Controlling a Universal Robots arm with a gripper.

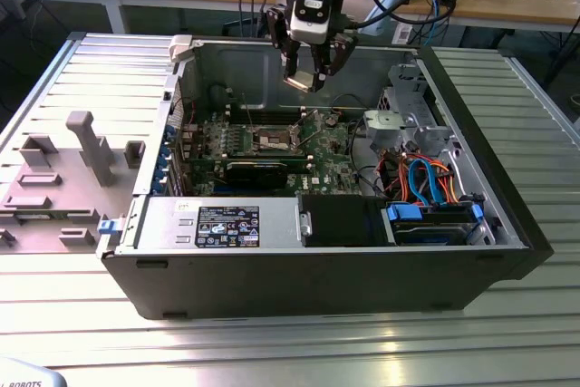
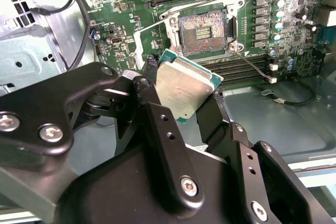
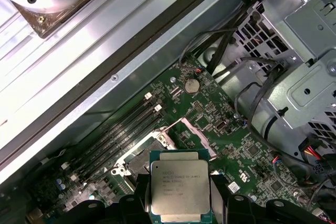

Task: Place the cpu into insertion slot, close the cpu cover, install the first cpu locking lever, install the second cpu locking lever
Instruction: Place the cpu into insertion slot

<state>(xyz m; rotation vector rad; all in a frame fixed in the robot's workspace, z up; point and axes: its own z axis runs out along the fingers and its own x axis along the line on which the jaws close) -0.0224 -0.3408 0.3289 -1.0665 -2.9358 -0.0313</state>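
Ribbed metal table (image 1: 272,351), open computer case (image 1: 317,283). Claw (image 1: 306,79) pinching cpu (image 2: 184,90) by its edges, above board (image 1: 333,147), near bare slot (image 2: 202,32). Step in hand: cpu placement, not yet seated.

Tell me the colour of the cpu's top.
The cpu has a silvery-grey metal top, clearest in the first wrist view.

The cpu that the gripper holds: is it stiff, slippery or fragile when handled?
The cpu is a flat plate with a metal top, so it is probably stiff and will not bend. Its smooth top and thin edges look slippery; the gripper pinches it by two opposite edges, so it might tilt. The green rim is likely delicate.
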